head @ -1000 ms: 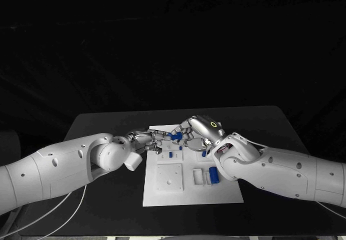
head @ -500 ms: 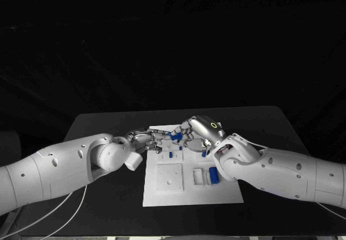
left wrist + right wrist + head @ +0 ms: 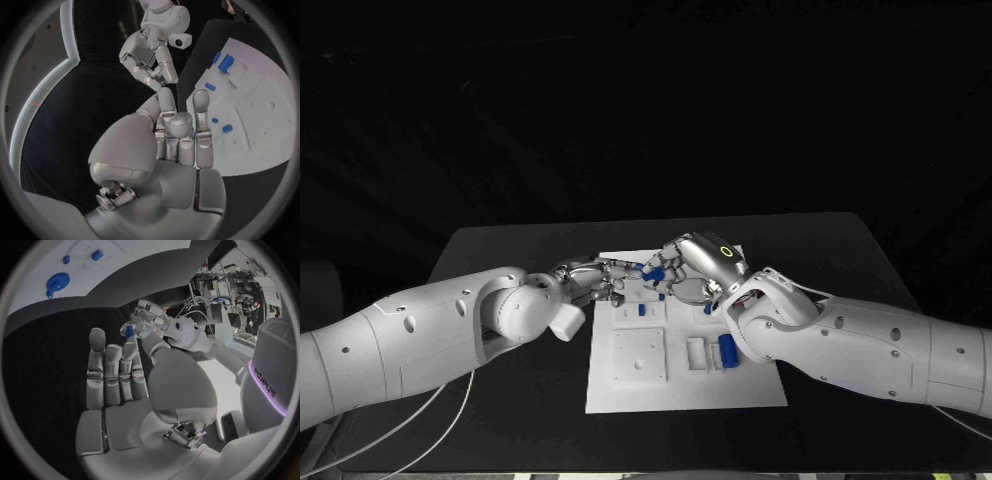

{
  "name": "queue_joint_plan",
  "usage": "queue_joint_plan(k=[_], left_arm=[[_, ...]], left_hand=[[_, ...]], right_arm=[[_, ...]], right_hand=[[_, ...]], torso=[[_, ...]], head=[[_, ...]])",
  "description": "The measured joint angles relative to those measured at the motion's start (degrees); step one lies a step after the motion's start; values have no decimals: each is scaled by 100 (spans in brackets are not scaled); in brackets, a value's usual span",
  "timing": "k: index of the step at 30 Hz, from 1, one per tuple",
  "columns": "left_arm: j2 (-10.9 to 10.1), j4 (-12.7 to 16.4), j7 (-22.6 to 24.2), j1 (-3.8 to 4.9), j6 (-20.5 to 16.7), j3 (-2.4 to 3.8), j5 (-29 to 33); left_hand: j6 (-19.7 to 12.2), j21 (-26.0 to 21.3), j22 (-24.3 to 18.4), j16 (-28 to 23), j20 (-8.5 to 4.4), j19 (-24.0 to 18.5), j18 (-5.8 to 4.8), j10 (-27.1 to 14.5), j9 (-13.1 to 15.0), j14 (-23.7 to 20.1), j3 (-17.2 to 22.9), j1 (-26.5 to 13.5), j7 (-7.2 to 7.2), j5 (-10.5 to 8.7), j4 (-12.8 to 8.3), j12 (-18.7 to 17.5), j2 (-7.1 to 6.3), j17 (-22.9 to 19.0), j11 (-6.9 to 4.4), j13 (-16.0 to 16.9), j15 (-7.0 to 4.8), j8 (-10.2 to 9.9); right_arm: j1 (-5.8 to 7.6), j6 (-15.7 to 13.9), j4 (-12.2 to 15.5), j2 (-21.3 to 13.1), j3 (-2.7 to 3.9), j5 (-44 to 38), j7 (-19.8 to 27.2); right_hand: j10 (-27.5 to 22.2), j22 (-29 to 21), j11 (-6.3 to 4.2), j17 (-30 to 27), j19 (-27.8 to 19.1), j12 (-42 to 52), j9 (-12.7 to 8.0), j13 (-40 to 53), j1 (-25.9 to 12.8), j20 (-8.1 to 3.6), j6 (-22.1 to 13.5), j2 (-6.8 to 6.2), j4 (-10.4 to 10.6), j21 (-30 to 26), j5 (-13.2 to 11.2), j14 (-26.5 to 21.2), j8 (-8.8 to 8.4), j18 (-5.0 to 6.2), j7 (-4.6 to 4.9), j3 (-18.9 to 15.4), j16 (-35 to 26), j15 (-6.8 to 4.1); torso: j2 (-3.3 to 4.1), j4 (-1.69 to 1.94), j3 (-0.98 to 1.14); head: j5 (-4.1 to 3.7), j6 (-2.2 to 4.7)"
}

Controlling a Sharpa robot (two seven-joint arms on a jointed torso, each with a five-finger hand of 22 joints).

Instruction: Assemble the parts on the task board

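Both hands meet over the upper edge of the task board (image 3: 678, 375), a white plate at the centre of the frame on the black worktop (image 3: 848, 250). The left hand (image 3: 596, 278) pinches a small blue part (image 3: 128, 331) at its fingertips. The right hand (image 3: 687, 268) hovers beside it, fingers bent and side by side, holding nothing. Other blue parts (image 3: 727, 349) lie on the board, lower right of the hands. This looks like a carry or handover step; next the held part needs aligning over its seat and pressing down.
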Motion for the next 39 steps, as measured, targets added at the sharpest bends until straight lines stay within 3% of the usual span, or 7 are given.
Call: queue_joint_plan(k=[5, 19, 33, 39], left_arm=[[3, 32, -29, -7, 60, -7, 1], [-2, 64, -85, -5, 273, -3, -10], [0, 105, -89, -9, 377, -5, -19], [5, 129, -74, -7, 429, -1, -20]], left_hand=[[-1, 0, 0, 0, 0, 0, 0, 0, -14, 0, 0, 4, 1, 0, 0, 0, -4, 0, 0, 1, 0, 27], [-20, 0, -1, 0, 0, 0, 0, -42, -27, 0, 0, 7, 21, 0, -1, 0, -8, -27, -1, 1, 0, 26], [1, 0, -1, -23, -21, -22, 0, -42, -40, 0, -7, -25, 22, 1, -8, 22, 24, -50, -1, 9, 0, 14], [16, 0, 2, -25, -21, -22, 0, -84, -76, -21, -33, -72, 15, -248, 18, 22, 73, -81, -1, 15, -20, -6]], right_arm=[[6, -9, -8, 15, 10, -4, -9], [1, -81, 5, 27, 3, -21, -3], [3, 57, -21, 52, 6, -52, -3], [0, 78, -31, 65, 2, -62, -4]], right_hand=[[-1, 0, 1, 0, 0, 0, -40, 3, 0, 0, -63, 0, -16, 0, 0, 0, -59, 0, 24, 16, 0, 0], [18, -1, 22, 1, 2, 1, -12, 27, 45, 1, -197, -46, -72, 44, 0, 0, -25, 0, 39, 71, 0, 0], [-20, -1, 60, 26, -18, 1, -24, 43, 45, 22, -224, -46, -72, 44, 0, -21, -31, 0, 64, 71, 0, 21], [-20, -1, 60, 26, -18, 1, -17, 42, 45, 22, -224, -46, -37, 44, -27, -21, -31, 0, 64, -31, 0, 21]], torso=[[0, -1, -1], [0, -3, 3], [1, -5, 1], [1, -3, 3]], head=[[-1, 1], [-6, 10], [1, 7], [-1, 7]])
